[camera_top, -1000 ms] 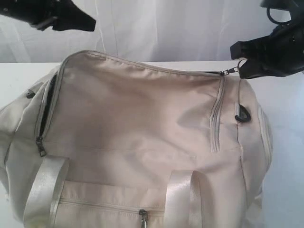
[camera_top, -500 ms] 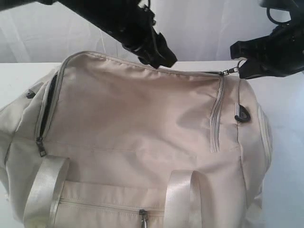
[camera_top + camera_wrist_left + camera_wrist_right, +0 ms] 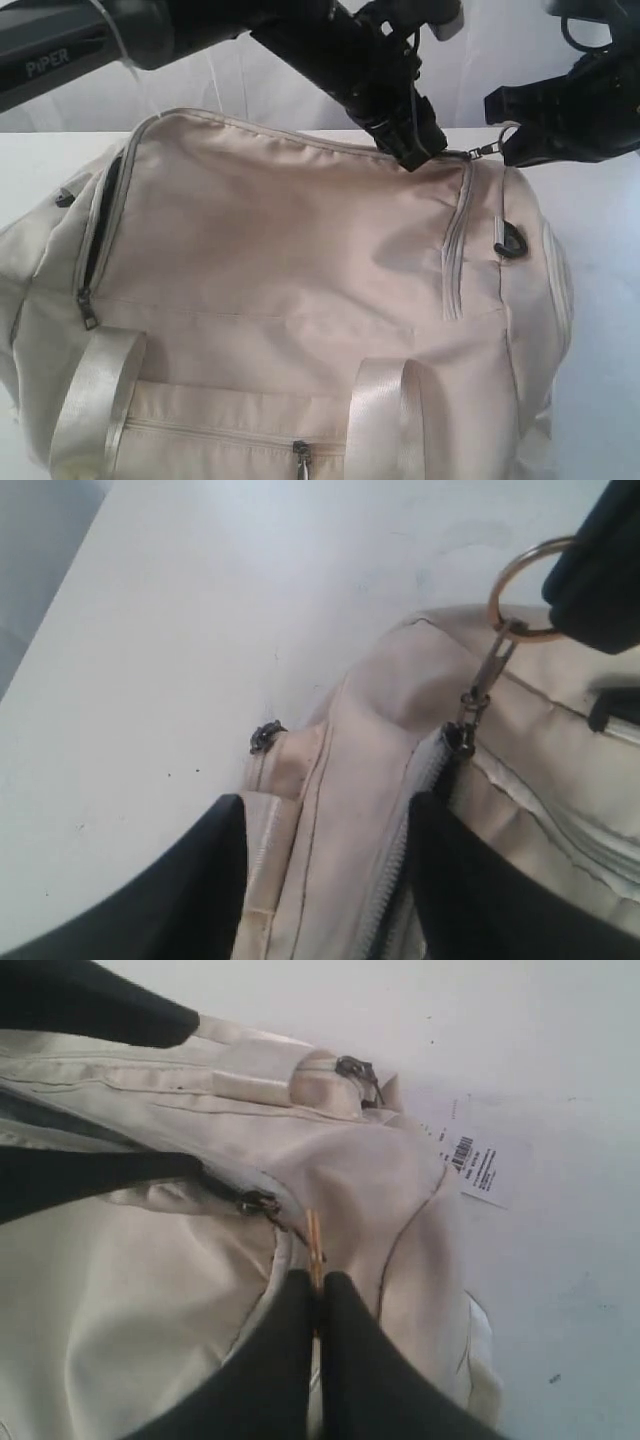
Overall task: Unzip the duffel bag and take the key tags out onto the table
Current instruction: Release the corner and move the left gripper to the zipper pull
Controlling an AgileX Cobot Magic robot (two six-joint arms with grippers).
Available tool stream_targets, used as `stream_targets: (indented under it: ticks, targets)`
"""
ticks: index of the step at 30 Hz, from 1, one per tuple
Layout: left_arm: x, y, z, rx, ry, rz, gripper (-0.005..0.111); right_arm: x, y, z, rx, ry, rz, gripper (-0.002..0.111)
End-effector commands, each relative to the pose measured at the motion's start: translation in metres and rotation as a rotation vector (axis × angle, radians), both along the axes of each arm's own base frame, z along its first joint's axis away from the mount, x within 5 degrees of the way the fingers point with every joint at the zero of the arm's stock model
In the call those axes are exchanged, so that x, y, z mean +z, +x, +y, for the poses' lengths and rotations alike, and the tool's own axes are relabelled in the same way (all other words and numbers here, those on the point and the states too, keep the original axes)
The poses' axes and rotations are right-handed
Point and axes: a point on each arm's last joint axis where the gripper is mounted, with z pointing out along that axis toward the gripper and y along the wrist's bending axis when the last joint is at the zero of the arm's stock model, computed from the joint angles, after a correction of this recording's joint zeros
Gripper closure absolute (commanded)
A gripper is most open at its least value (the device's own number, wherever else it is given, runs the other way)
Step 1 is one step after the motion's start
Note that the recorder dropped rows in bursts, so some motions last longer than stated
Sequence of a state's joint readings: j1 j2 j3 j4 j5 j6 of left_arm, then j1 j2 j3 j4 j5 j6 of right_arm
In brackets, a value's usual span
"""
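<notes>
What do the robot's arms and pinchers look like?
Both arms are mostly black. The left arm has a grey section with PiPER written in white, plus thin black cables near its wrist. The left gripper and right gripper have smooth, black, tapering fingers. A black cable loops above the right one.

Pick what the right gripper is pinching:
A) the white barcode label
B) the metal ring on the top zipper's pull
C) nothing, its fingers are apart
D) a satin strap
B: in the right wrist view the right gripper has its fingers closed together on the ring, which hangs from the pull at the end of the duffel bag's top zipper.
</notes>
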State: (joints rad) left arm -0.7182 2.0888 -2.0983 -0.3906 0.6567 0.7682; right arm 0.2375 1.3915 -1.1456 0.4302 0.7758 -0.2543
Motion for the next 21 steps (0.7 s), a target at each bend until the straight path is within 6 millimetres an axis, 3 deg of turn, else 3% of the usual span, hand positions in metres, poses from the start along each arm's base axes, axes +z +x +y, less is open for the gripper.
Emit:
stream_targets:
  ticks: [1, 4, 8, 18, 21]
  targets:
    - [-0.006, 0.000, -0.004, -0.002, 0.008, 0.034, 0.053, 0.000, 0.001, -0.005, -0.019, -0.009, -0.003, 0.108]
    - [-0.013, 0.002, -0.005, 0.015, 0.008, 0.066, 0.056, -0.001, 0.001, -0.005, -0.016, -0.010, 0.004, 0.108]
    - [-0.025, 0.003, -0.008, 0.014, 0.031, 0.104, 0.072, -0.001, 0.000, -0.005, -0.015, -0.011, 0.006, 0.108]
    - [-0.021, 0.002, -0.004, 0.012, 0.065, 0.079, 0.106, -0.001, 0.001, -0.005, -0.015, -0.012, 0.004, 0.108]
    - [-0.023, 0.003, -0.002, 0.009, 0.099, 0.073, 0.107, -0.001, 0.001, -0.006, -0.016, -0.013, 0.002, 0.108]
